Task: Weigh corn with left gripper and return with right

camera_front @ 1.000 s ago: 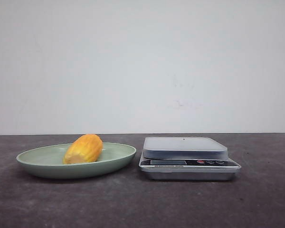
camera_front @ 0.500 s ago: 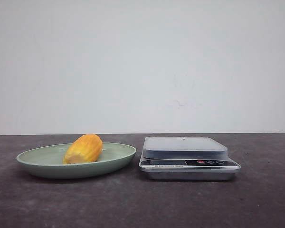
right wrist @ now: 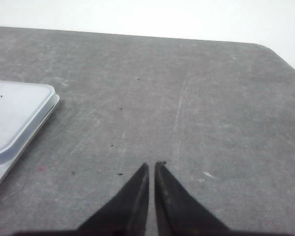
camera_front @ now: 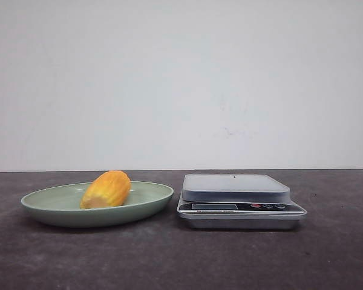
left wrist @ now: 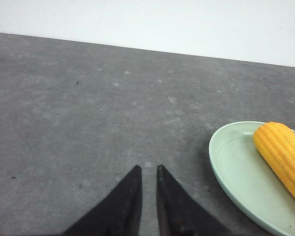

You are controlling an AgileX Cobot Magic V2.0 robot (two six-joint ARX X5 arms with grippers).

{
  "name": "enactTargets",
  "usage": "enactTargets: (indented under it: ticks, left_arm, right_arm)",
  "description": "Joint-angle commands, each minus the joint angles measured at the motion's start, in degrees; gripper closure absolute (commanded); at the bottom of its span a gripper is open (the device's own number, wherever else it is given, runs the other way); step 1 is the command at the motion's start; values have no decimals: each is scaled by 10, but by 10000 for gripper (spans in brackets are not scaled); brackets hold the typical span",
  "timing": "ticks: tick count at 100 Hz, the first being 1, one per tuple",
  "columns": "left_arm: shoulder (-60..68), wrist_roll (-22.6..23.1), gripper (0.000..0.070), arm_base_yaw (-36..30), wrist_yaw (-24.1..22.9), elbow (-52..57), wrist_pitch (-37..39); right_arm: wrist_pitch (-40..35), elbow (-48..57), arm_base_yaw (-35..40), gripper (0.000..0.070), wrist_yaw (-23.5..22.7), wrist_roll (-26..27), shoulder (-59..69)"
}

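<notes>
The yellow-orange corn (camera_front: 106, 189) lies on a pale green plate (camera_front: 48, 208) at the left of the table. A silver kitchen scale (camera_front: 236, 188) with an empty platform stands to the plate's right. Neither arm shows in the front view. In the left wrist view my left gripper (left wrist: 148, 168) is shut and empty over bare table, with the plate (left wrist: 231, 162) and corn (left wrist: 282, 152) off to one side. In the right wrist view my right gripper (right wrist: 152, 165) is shut and empty over bare table, with the scale's corner (right wrist: 19, 110) off to the side.
The table top is dark grey and a white wall stands behind it. The table's rounded far corner (right wrist: 273, 49) shows in the right wrist view.
</notes>
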Motion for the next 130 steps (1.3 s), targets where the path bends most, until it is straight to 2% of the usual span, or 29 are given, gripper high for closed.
enactTargets:
  ticks: [1,17,29,40,56,65,75,89,94,97,99,102,105,108,110,122,130]
  left_arm:
    - [-1,3,672,0,0,-10,-3]
    - [-1,3,673,0,0,-10,-2]
    - [-1,0,674,0,0,-10,-2]
    - [0,-61,689,0,0,-10,16]
    - [9,-123,685,-1,1,32,26]
    - [38,-161,685,-1,17,90,27]
    - [101,-161,685,-1,28,168,34]
    - [214,-146,683,-1,41,294,22]
    - [256,-132,624,-1,56,342,8]
    - [280,-125,530,-1,69,370,-2]
    - [295,-122,452,-1,79,389,-9]
    - [318,-121,342,-1,91,415,-19]
    - [339,-120,280,-3,101,440,-29]
    - [358,-117,278,-6,108,463,-40]
    - [371,-114,282,-8,111,477,-47]
    - [448,-92,285,-34,114,549,-86]
    - [501,-80,313,-65,114,582,-99]
  right_arm:
    - [5,-3,1,685,-1,12,-1]
    - [3,-3,1,687,-1,13,-1]
    - [3,-3,1,690,0,39,-1]
    - [2,9,2,696,-10,65,-1]
    - [-12,81,2,699,-10,102,23]
    - [-33,145,3,699,0,154,83]
    - [-33,223,5,699,-9,169,171]
    - [-46,347,6,699,-47,168,283]
    - [-56,393,6,694,-69,160,318]
    - [-64,420,6,668,-78,152,337]
    - [-70,438,6,627,-82,146,349]
    - [-78,462,6,538,-85,138,367]
    - [-85,484,6,435,-89,131,383]
    - [-90,504,6,349,-95,123,396]
    - [-93,516,6,318,-99,120,405]
    - [-110,569,6,316,-133,109,442]
    - [-124,590,6,316,-143,104,455]
